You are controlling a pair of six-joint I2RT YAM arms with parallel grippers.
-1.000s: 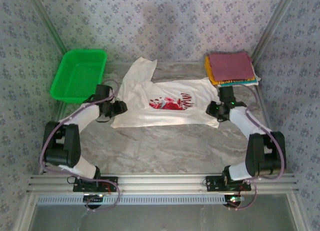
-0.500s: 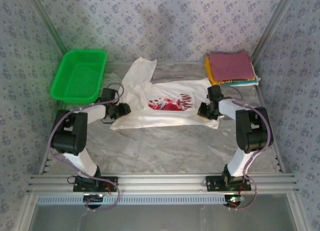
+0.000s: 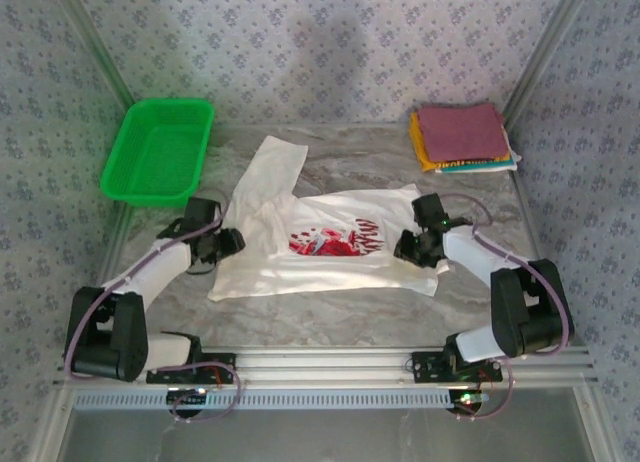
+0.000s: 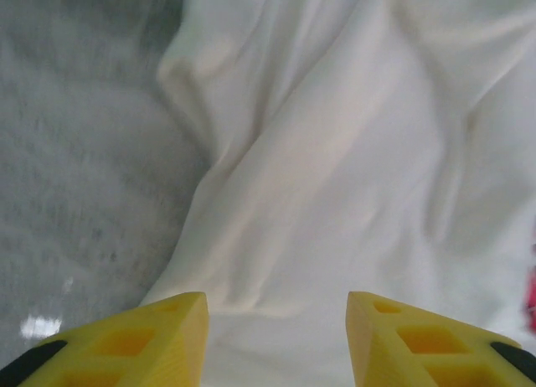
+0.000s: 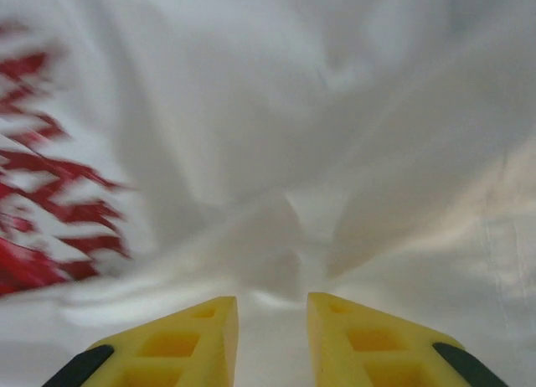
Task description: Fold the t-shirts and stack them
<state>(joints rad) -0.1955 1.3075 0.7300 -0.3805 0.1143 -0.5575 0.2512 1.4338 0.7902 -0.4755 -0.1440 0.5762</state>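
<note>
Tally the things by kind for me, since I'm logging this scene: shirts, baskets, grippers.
White shirt: 1
Folded shirts, stacked (maroon, yellow, teal edges visible): at least 3
Basket: 1
Grippers, left and right: 2
Total: at least 7

A grey marbled table top [image 3: 330,317] fills the middle of the overhead view, its surface mottled in pale and darker streaks. Three walls [image 3: 330,52] close it in at the back and both sides, all covered in light grey-blue paper with a small repeating floral pattern. Slim metal posts [image 3: 100,67] run up the two back corners. Along the near edge lies a ribbed aluminium rail [image 3: 330,362]. The light is soft and even, with a faint shadow on the back wall.
</note>
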